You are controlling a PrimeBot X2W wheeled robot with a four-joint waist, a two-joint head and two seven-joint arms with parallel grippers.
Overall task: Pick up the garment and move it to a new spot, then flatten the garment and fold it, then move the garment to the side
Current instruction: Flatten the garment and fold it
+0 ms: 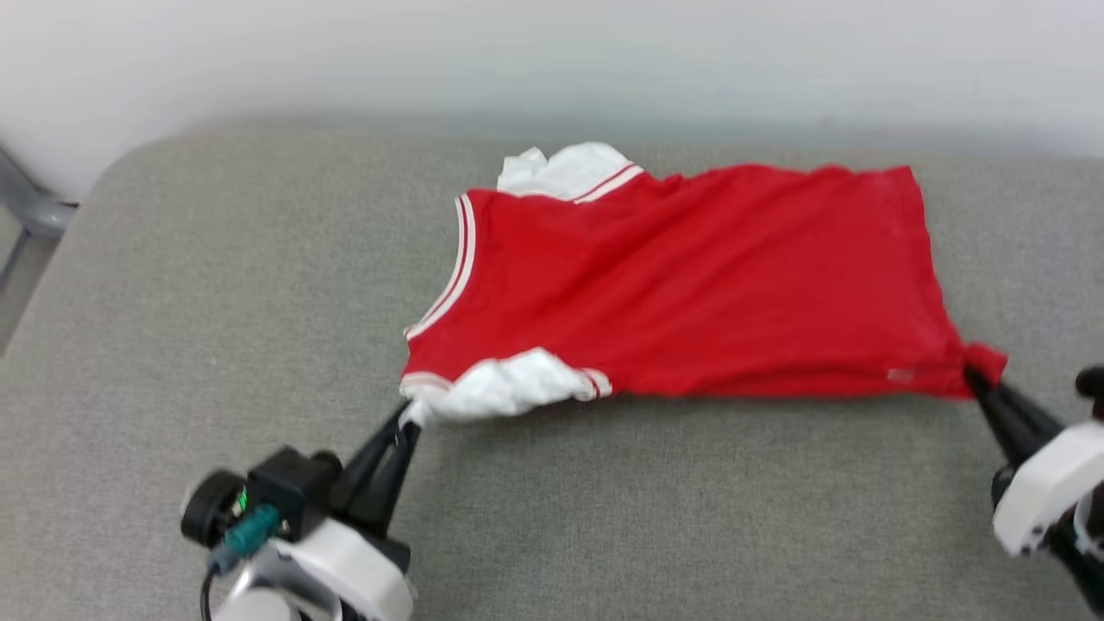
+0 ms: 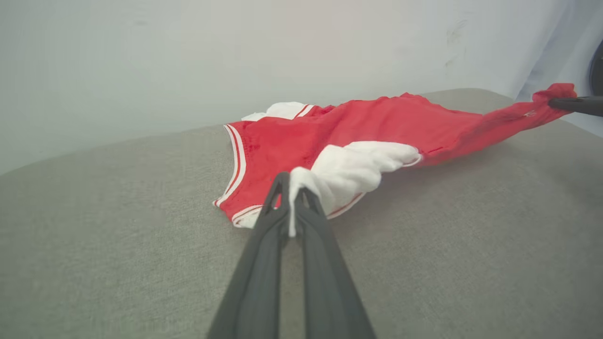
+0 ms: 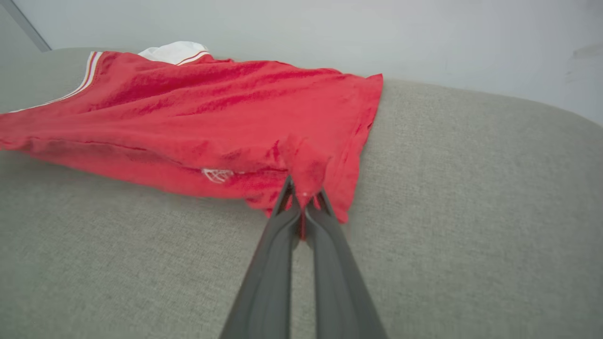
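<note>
The red jersey-knit short-sleeved garment has white sleeves at 11 and 8 o'clock, red-and-white striped trim at 9 o'clock and a small white label at 4 o'clock. The woven-fabric table is speckled grey. The left hand and right hand have black fingers.

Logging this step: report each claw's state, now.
Left claw: shut on the garment, at its white sleeve.
Right claw: shut on the garment's red hem corner.

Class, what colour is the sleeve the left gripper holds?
White sleeve, best in left wrist view.
</note>
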